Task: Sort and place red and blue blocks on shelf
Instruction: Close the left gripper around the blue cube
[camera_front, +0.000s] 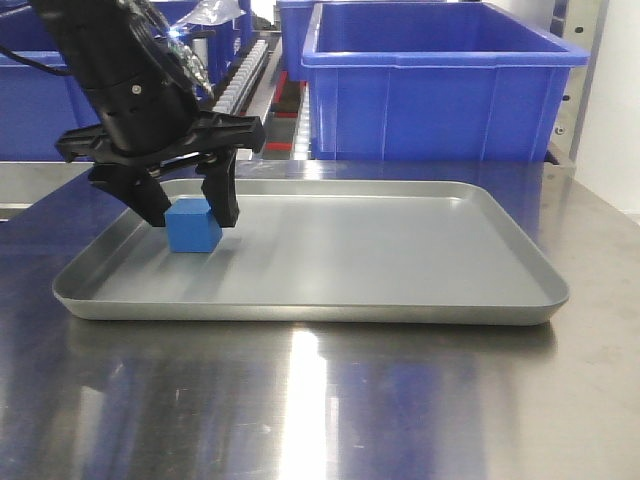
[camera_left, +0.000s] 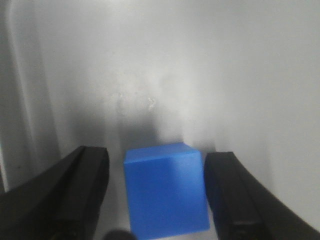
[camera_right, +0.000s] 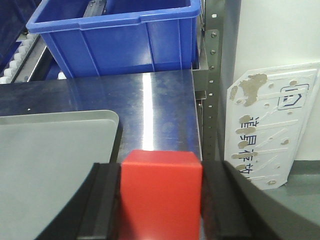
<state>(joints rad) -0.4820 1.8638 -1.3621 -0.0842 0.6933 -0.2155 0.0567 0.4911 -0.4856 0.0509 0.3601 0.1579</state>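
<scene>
Left hand (camera_front: 190, 218): released, straddling the blue block (camera_left: 166, 192) in the tray (camera_front: 400, 300), gap on one side only!
Right hand (camera_right: 161, 202): clenched on the red block (camera_right: 161, 190).

Low front view, 2 wrist close-ups

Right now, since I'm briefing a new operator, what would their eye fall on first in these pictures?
Probably the black left gripper straddling the blue block at the left end of the grey tray, jaws open with a gap on one side only. Next, the red block clamped in the right gripper, filling the right wrist view. A big blue bin stands behind the tray.
</scene>
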